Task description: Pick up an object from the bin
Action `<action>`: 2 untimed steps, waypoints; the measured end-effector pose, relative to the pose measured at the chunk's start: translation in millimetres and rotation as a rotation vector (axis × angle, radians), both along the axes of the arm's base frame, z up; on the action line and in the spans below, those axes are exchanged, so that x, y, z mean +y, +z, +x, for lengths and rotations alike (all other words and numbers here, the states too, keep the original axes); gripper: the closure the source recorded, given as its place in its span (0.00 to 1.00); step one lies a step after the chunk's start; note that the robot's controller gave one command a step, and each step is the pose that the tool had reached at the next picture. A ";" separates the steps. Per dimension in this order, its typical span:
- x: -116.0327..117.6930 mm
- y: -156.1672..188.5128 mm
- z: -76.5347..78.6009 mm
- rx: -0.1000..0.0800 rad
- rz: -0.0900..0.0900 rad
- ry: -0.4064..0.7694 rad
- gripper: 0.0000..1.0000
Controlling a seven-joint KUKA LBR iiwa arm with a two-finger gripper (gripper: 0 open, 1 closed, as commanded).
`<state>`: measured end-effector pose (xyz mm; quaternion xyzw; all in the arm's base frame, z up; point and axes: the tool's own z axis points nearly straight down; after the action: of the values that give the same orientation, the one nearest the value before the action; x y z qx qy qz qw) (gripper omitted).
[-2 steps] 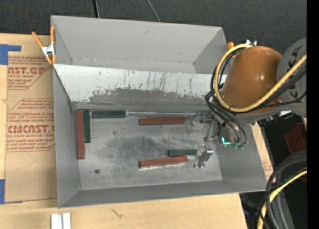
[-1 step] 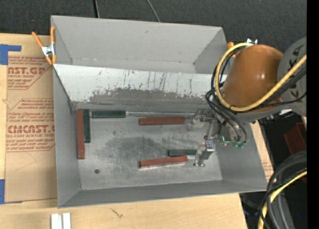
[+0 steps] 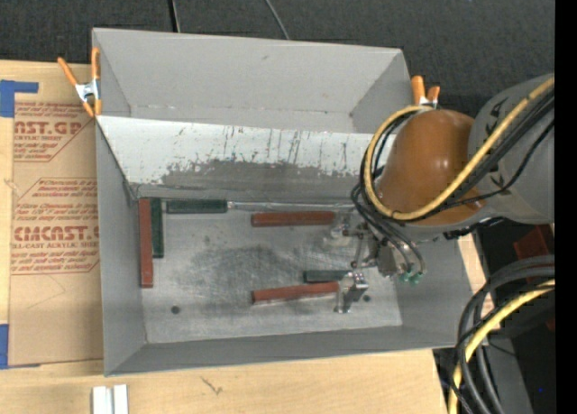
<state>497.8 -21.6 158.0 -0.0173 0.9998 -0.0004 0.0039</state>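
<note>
Grey metal bin point(image 3: 122, 250) is lying open under the camera, and the arm is reaching in from the right, its orange-brown wrist cover point(image 3: 424, 164) hanging over the right-hand wall with cables point(image 3: 383, 137) looping round it. The tool point(image 3: 350, 288) is sitting low over the front right of the floor, right at the right-hand end of a red-brown bar point(image 3: 293, 294), which is lying flat along the front. Whether the tool is standing wide or narrow, I cannot tell, nor whether it is touching that bar.

A short dark green bar point(image 3: 320, 276) is lying just behind the red-brown one, just left of the tool. Farther back, a second red-brown bar point(image 3: 291, 218) is resting along the foot of the rear wall, with a long dark green bar point(image 3: 196, 207) off to its left. Along the left wall, a left red-brown bar point(image 3: 145, 245) and a left dark green bar point(image 3: 158, 229) are lying side by side, running front to back.
</note>
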 end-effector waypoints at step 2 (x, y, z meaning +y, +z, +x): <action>0.7 -79.1 16.8 -0.006 0.000 0.106 1.00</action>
<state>514.6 -20.8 78.9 -0.0703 0.9975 -0.0001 0.0067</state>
